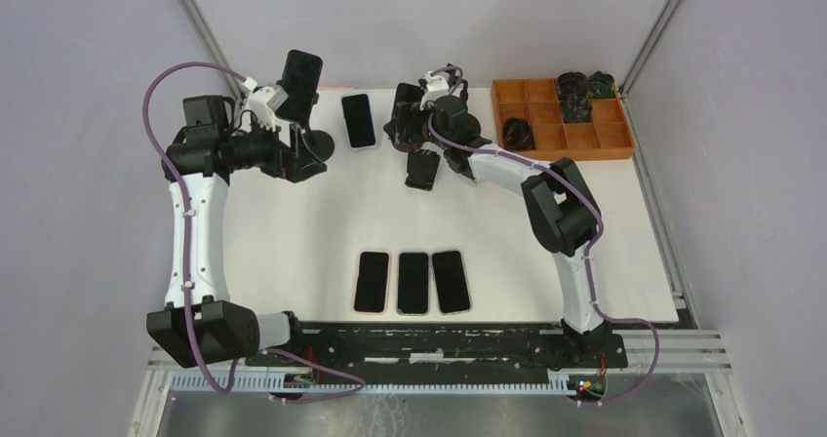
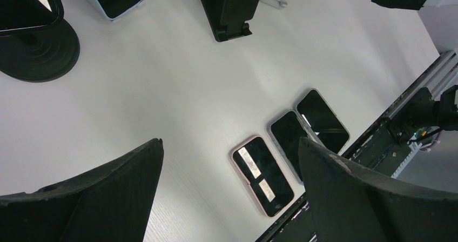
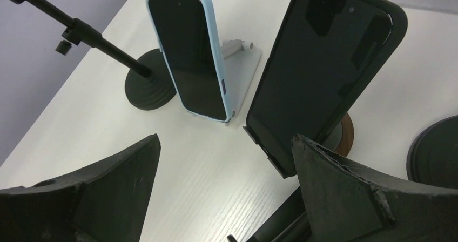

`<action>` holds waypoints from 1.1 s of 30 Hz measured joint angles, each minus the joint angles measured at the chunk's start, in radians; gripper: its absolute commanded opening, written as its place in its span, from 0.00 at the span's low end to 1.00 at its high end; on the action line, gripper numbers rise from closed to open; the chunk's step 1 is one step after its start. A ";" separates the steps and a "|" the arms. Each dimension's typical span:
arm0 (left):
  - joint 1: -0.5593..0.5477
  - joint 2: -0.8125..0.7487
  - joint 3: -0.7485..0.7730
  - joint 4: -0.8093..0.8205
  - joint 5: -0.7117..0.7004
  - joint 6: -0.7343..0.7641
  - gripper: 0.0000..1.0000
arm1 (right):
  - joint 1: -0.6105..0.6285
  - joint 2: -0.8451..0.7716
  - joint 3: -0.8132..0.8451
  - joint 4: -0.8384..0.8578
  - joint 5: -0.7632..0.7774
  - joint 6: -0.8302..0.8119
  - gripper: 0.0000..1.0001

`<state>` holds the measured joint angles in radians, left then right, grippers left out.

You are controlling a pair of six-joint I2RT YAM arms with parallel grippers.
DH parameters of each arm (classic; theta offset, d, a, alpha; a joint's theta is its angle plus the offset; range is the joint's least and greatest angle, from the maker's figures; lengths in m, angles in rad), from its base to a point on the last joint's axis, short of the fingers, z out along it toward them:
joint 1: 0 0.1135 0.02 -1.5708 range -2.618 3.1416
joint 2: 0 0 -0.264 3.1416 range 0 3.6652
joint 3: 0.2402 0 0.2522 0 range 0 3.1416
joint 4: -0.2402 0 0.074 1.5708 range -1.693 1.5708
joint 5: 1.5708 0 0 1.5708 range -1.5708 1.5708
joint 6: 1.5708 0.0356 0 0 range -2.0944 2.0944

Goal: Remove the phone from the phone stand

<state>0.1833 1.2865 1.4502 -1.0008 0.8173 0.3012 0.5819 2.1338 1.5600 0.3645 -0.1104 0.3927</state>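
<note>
Worktop [image 1: 293, 222] is crowded. Right jaws gape wide, with the black phone [image 3: 324, 74] upright just ahead, nearer the right jaw. Blue-cased phone [image 3: 189, 53] sits ahead-left. Skew your approach and you'll clip it, or tip the brown-based stand [image 3: 344, 134] under the black one. Left jaws spread, empty.

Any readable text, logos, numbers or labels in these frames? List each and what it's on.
No text can be read in any view.
The blue-cased phone and black-cased phone on their stands: screens dark, no logo visible.
The row of flat phones: screens dark; bright patches on the pink-cased phone are reflections, not writing.
The orange tray: no markings visible.
</note>
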 measured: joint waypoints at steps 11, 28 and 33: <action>0.012 0.050 0.000 0.000 0.006 0.035 1.00 | -0.021 0.063 0.045 -0.016 0.062 0.011 0.98; 0.018 0.076 0.000 0.000 0.048 0.047 1.00 | -0.073 0.120 0.059 0.078 0.082 0.031 0.96; 0.018 0.076 0.000 0.000 0.047 0.048 1.00 | -0.088 0.209 0.150 0.118 0.064 0.048 0.93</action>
<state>0.2016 1.3628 1.4502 -1.0012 0.8642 0.3496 0.4942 2.3425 1.7096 0.4828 -0.0460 0.4412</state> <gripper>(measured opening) 0.996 0.952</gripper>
